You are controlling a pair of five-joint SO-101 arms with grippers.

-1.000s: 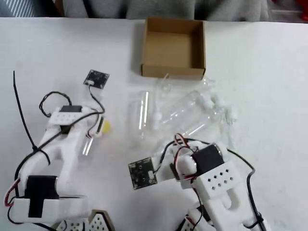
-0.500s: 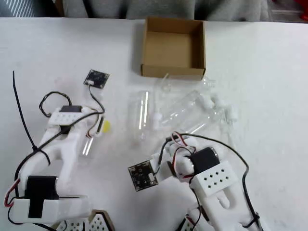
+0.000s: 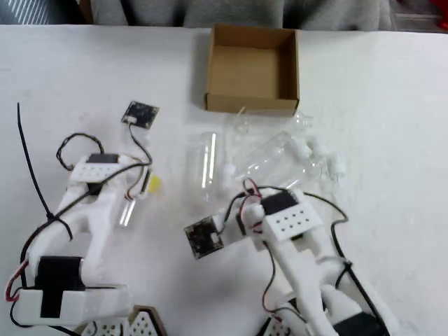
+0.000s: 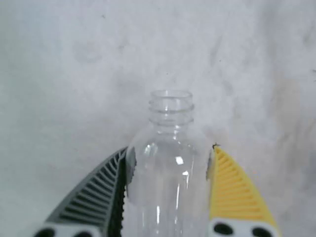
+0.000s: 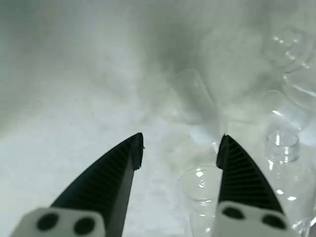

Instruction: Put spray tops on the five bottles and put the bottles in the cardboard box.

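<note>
On my left wrist feed the left jaws are closed onto a bottle (image 4: pixel 168 168). The grey finger (image 4: pixel 94 202) presses one side of its clear body and the yellow finger (image 4: pixel 232 187) the other, both touching it. Its threaded neck sticks out past the fingertips, mouth open, with the white surface (image 4: pixel 74 74) behind it. From the high camera I see the left arm (image 3: pixel 91 203) over the left part of the surface. The held bottle (image 3: pixel 127 211) shows there as a clear streak just beside the arm, near the yellow finger.

The right jaws stand wide open with nothing between them: two black fingers (image 5: pixel 111 180) well apart, hanging over the surface. Just beyond one fingertip lie loose bottles (image 5: pixel 284 158) – one shows its neck, and another turns its open mouth toward the camera.

From above, the right arm (image 3: pixel 290 224) sits at the near side of that heap of loose bottles (image 3: pixel 276 161). The heap lies about the middle of the surface, between the arm and the box (image 3: pixel 250 105). One of them (image 3: pixel 206 164) lies a little to the left of the rest, its length running toward the far edge. Small white pieces among them look like tops (image 3: pixel 229 170), though I cannot count them.

The box sits at the far edge, about the middle, open side up – the heap reaches close to its near wall.
</note>
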